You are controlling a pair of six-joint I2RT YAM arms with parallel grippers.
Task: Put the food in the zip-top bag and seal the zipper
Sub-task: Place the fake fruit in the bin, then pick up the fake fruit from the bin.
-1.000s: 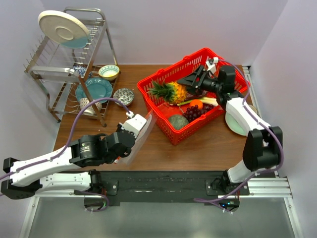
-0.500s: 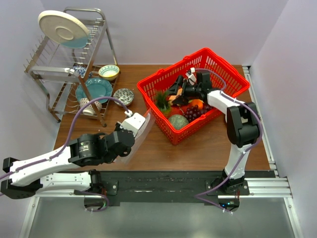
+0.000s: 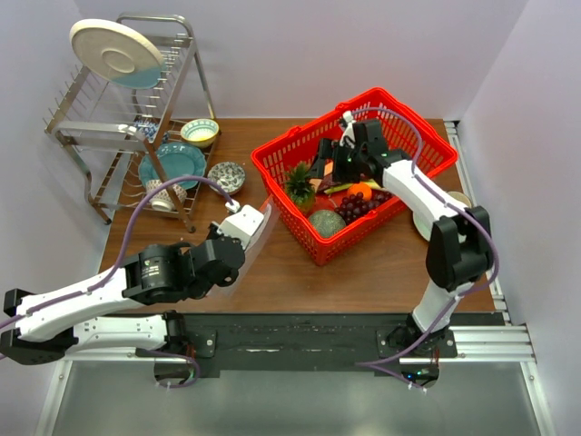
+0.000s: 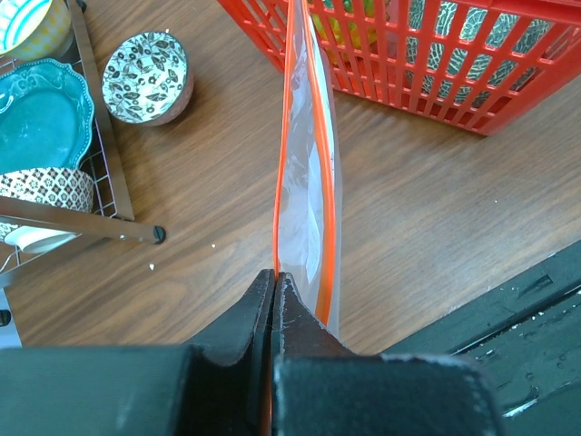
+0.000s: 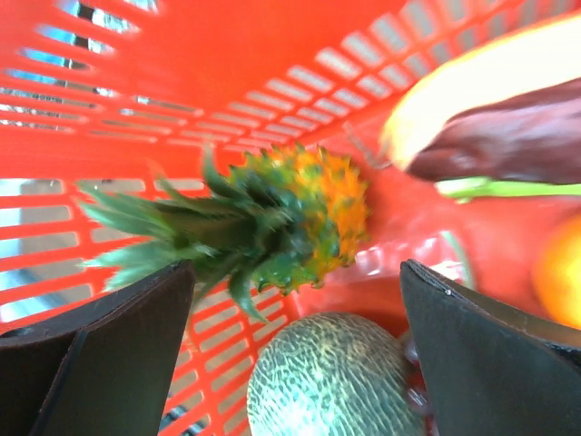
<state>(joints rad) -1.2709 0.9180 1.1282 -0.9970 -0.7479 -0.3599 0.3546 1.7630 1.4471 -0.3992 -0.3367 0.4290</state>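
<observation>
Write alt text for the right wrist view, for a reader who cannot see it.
A toy pineapple lies on its side in a red basket, framed between the wide-open jaws of the right gripper. A netted green melon sits just below it; a dark red slice, a green stalk and an orange fruit crowd the right edge.

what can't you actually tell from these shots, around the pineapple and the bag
Pineapple body: top view, the green crown covers most of it.
Right fingers touching the pineapple or not: right wrist view, too blurred.
Zip-top bag inside the grip: left wrist view, hidden behind the left gripper and its shut fingers.
Grape bunch: right wrist view, almost all hidden by the melon and a finger.
</observation>
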